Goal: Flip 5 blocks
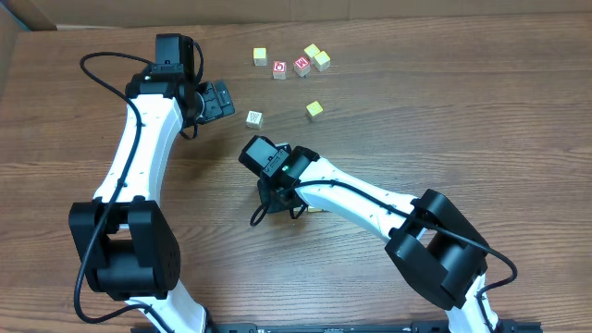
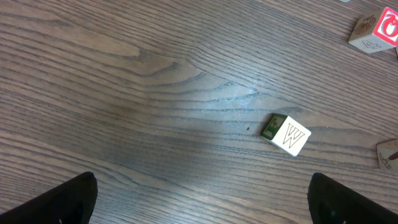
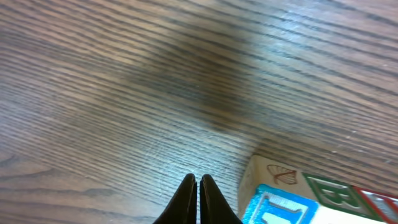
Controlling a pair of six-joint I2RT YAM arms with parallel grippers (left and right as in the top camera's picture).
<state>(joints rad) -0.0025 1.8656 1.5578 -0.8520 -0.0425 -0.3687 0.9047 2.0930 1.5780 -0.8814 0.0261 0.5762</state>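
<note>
Hovering near the W block [image 2: 287, 134], left tool [image 2: 205, 202] stands wide apart, likely ready to straddle it. Right tool [image 3: 198, 186], tips together and empty, sits well apart from the W block, low over the bench [image 3: 93, 74] just beside a blue-faced block [image 3: 280, 205], probably to tip it over.

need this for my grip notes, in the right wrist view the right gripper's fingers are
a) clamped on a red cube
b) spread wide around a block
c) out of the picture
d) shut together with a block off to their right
d, the right gripper has its two dark fingertips pressed together with nothing between them, and the blue-printed block sits to their right, outside the jaws.
</note>
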